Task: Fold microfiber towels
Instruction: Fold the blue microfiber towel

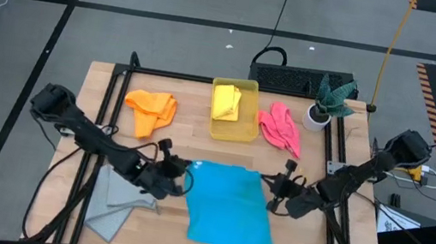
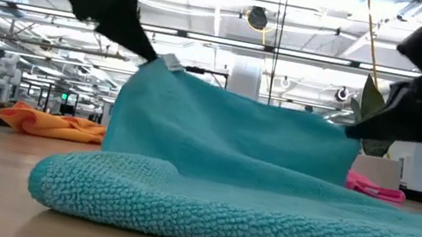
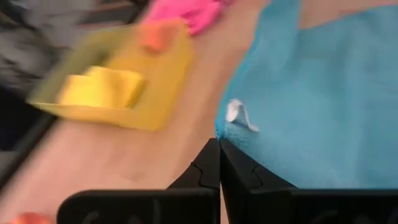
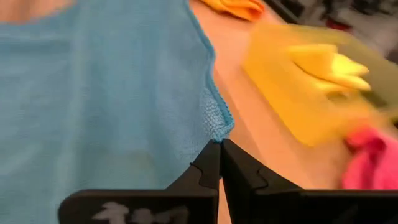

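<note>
The left gripper (image 3: 219, 144) is pinched tight on one far corner of the blue towel (image 1: 231, 206), beside its white tag (image 3: 239, 115). The right gripper (image 4: 220, 144) is likewise clamped on the other far corner. Between them that edge is lifted off the table (image 1: 186, 130), while the near part lies flat at the table's middle front. The grey towel (image 1: 115, 202) lies loosely folded under the left arm. Farther back, the orange towel (image 1: 150, 110) sits left of the bin (image 1: 244, 130), which holds the yellow towel (image 1: 226, 102); the pink towel (image 1: 279, 127) lies right of it, near the plant (image 1: 329, 100).
</note>
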You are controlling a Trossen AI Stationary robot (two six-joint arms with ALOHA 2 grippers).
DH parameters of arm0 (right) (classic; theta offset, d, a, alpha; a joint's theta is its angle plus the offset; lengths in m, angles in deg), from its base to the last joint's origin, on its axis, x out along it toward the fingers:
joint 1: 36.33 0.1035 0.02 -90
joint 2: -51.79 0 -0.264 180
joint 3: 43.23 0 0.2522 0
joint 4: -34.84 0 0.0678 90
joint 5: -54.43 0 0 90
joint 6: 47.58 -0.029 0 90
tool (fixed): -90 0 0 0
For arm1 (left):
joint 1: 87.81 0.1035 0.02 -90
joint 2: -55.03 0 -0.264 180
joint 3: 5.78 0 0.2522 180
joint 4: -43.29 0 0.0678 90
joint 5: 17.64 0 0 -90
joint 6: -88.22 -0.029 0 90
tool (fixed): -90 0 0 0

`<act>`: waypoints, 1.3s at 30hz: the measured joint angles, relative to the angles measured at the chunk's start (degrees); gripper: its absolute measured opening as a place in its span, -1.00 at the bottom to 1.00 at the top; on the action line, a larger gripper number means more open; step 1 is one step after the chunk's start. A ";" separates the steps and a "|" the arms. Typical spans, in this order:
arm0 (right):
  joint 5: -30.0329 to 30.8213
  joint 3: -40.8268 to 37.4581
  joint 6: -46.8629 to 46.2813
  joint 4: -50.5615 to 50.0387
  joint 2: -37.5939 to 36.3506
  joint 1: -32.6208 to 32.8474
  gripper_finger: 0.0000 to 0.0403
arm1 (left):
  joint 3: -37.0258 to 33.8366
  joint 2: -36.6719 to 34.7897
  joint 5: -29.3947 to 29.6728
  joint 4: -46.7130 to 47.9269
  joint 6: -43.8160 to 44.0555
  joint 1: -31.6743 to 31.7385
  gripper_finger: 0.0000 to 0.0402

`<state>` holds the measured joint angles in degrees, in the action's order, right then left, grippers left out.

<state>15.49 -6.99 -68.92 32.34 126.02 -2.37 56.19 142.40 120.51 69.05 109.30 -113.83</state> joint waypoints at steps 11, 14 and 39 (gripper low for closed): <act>7.42 1.96 16.44 13.27 -1.57 3.42 -1.00 | -0.11 -0.30 8.84 -9.28 -11.04 -1.66 -0.99; 7.40 4.23 26.86 21.26 -3.12 7.73 -1.00 | -0.02 -3.91 4.90 -15.16 -18.28 -5.25 -0.99; 0.92 18.41 62.71 56.03 -3.82 21.43 -1.00 | -0.02 -8.80 1.96 -54.72 -51.71 -18.75 -0.97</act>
<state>16.41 11.42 -6.22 88.36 122.20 19.06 56.17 133.59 122.47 14.33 57.60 -132.58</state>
